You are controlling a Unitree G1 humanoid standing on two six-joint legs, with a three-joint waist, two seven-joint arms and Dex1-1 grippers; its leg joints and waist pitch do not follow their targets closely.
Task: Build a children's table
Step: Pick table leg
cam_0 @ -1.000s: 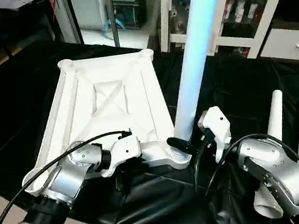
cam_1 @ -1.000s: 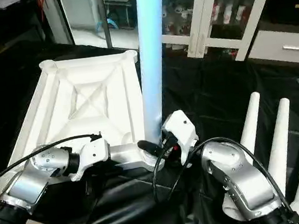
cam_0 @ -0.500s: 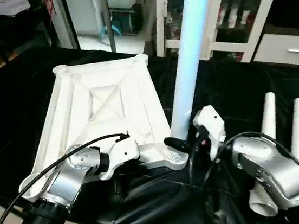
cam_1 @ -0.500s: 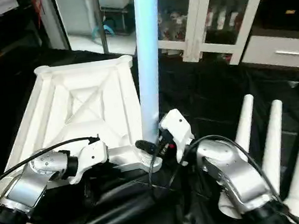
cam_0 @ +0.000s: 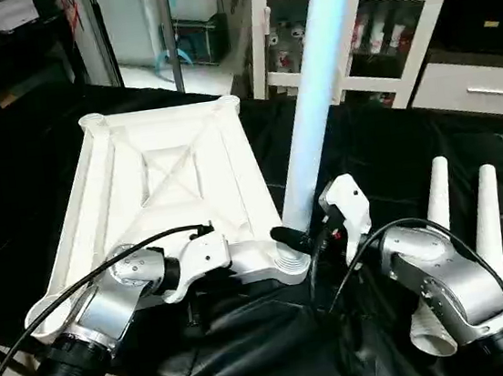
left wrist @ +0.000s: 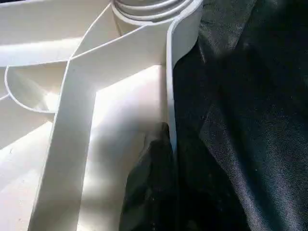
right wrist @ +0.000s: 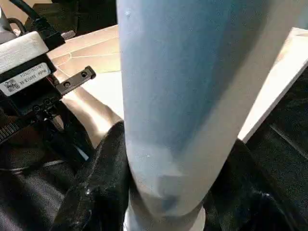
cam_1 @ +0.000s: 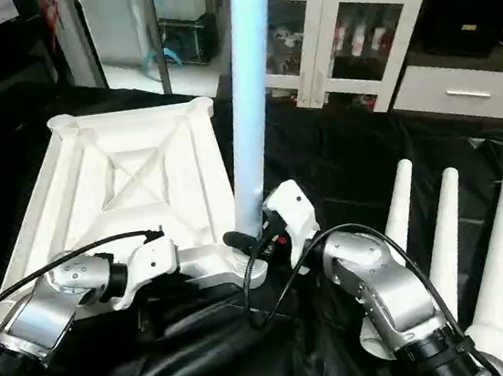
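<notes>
We kept the left gripper (cam_0: pixel 208 265) pinched shut on the near rim of the tabletop (cam_0: pixel 177 183), which stretched away ahead of it, underside up. The upright leg (cam_0: pixel 316 111) stood between the fingers of the right gripper (cam_0: pixel 306 241), closed around its base, long axis near vertical over the corner socket (cam_0: pixel 284 262) directly below. We judged the right arm nearer for seating it.
</notes>
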